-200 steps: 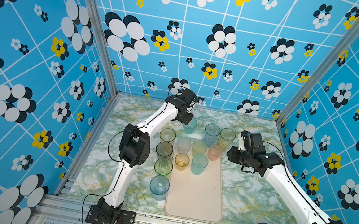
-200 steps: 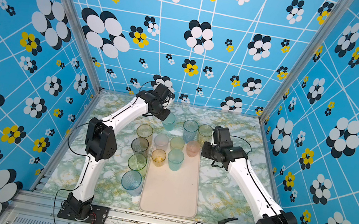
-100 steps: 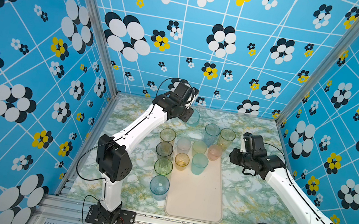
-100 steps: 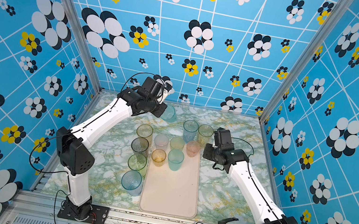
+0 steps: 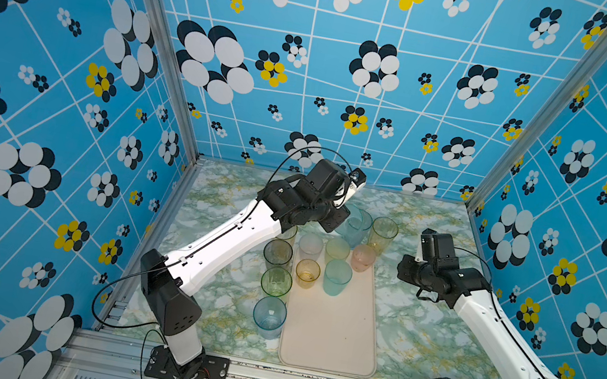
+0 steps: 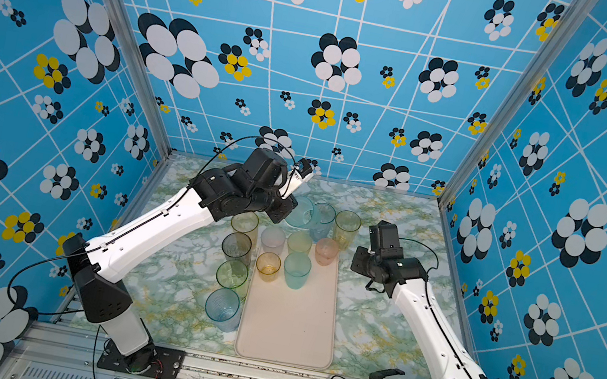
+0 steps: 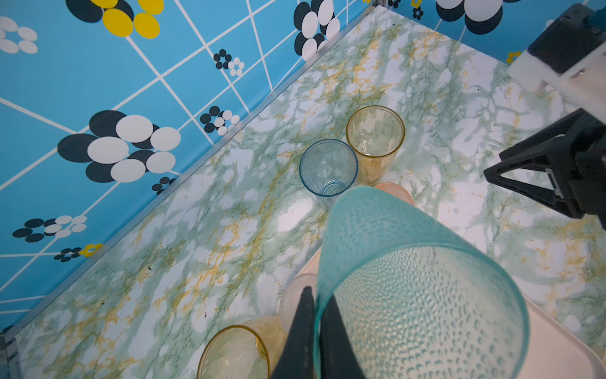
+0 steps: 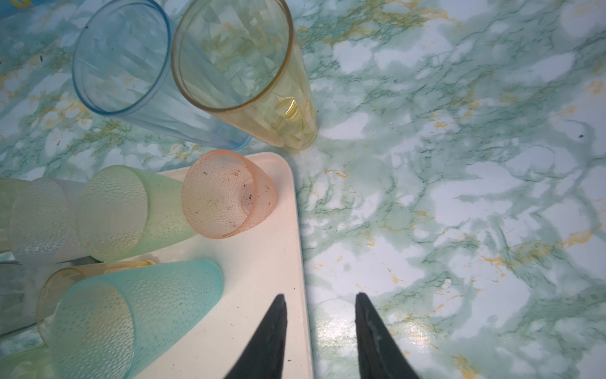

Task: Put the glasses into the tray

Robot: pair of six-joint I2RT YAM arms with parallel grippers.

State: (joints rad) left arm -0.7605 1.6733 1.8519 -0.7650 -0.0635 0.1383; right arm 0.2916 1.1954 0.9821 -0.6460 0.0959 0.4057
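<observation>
Clamping a dimpled teal tumbler's (image 7: 410, 262) rim, left gripper (image 7: 317, 295) hangs; right gripper (image 8: 319, 295) gapes empty.

Both top views look steeply down on the whole table (image 5: 409, 323) from above its front edge. Wrist views look down closely, sharing the far end of the tray (image 8: 255, 256).

Both top views: bright, even, diffuse light from above, no hard shadows. Faint soft shadows beside glasses (image 5: 276, 283) on table (image 5: 415, 336). Wide-angle lens bends wall (image 5: 61, 72) grid lines toward frame edges. Left wrist view: teal glass (image 7: 410, 295) close to lens, slightly soft; left tool (image 7: 317, 297) dark, blurred. Right wrist view: white glare patch on table beside right tool (image 8: 320, 294); tool silhouetted, soft; table detail smeared toward frame edge.
</observation>
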